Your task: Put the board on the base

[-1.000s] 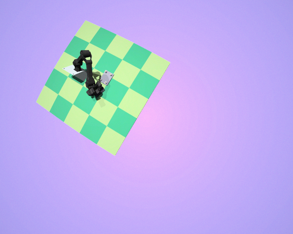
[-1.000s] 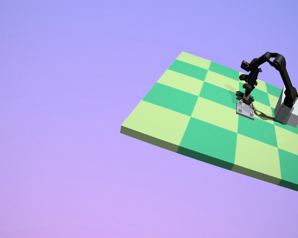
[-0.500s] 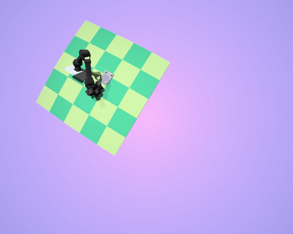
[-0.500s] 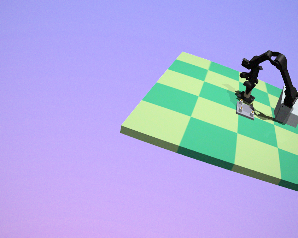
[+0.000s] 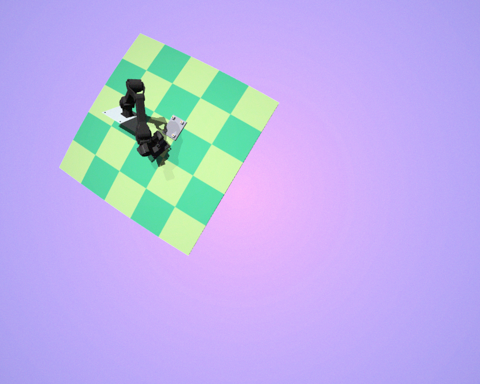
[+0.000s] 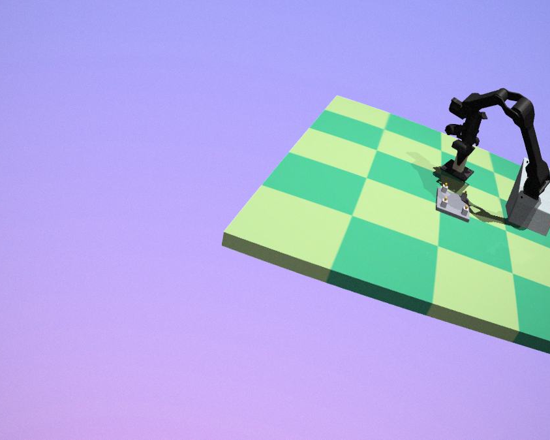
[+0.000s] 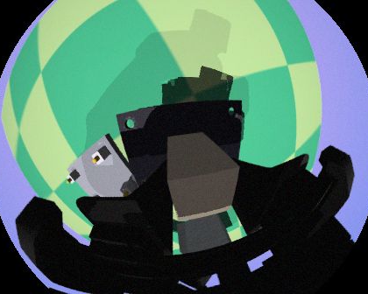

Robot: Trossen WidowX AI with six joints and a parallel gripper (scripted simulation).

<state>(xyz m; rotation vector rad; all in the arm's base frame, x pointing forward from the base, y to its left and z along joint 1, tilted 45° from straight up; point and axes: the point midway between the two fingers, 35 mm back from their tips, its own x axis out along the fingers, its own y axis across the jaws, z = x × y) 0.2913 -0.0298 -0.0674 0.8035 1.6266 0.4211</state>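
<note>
Wrist view: black board, brownish square handle.

The green-and-lime checkered tabletop is brightly and evenly lit from above. Overlapping translucent shadows are cast beside the black jointed robot arm; its dark surfaces show little detail. The tabletop's front side edge is shaded in the exterior view. Fine grain is visible. In the wrist view, the tabletop's edges are bowed by wide-angle distortion, within black corners.
</note>
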